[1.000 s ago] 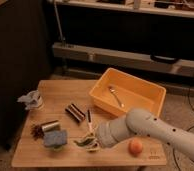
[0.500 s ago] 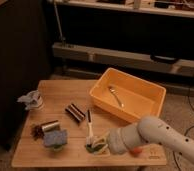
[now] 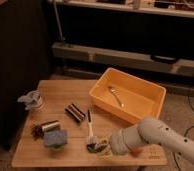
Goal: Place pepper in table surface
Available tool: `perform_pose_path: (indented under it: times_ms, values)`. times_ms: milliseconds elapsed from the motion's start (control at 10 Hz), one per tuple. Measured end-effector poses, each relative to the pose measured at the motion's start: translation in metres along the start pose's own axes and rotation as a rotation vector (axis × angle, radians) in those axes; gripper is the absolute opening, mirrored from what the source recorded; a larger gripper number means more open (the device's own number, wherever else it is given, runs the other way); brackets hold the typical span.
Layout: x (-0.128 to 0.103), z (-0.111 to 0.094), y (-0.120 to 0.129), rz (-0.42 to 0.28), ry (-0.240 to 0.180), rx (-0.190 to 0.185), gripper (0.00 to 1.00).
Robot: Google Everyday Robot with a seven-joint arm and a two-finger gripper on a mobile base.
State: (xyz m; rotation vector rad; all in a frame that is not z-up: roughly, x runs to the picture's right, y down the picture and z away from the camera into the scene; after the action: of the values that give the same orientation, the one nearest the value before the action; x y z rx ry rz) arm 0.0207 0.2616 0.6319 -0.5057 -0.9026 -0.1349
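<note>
Gripper (image 3: 102, 146) well above the desk's (image 3: 60, 95) front edge.
Fingers (image 3: 105, 149) pinch the pepper (image 3: 93, 146), which juts toward their nine o'clock, well above the wood.

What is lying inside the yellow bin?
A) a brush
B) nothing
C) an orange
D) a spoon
D: a silvery spoon lies on the floor of the bin. The gripper is nowhere near it, well above the front edge of the table, by the brush.
</note>
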Motion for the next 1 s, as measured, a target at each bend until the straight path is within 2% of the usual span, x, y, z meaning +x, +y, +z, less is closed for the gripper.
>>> perform_pose_path:
  times_ms: [300, 500, 700, 1000]
  values:
    - [0.006, 0.003, 0.0, 0.008, 0.081, -0.117, 0.0]
    - [0.012, 0.006, 0.0, -0.014, 0.107, -0.172, 0.0]
    - [0.015, 0.009, -0.003, -0.078, 0.118, -0.225, 0.0]
    - [0.016, 0.008, 0.001, -0.25, 0.139, -0.303, 0.0]
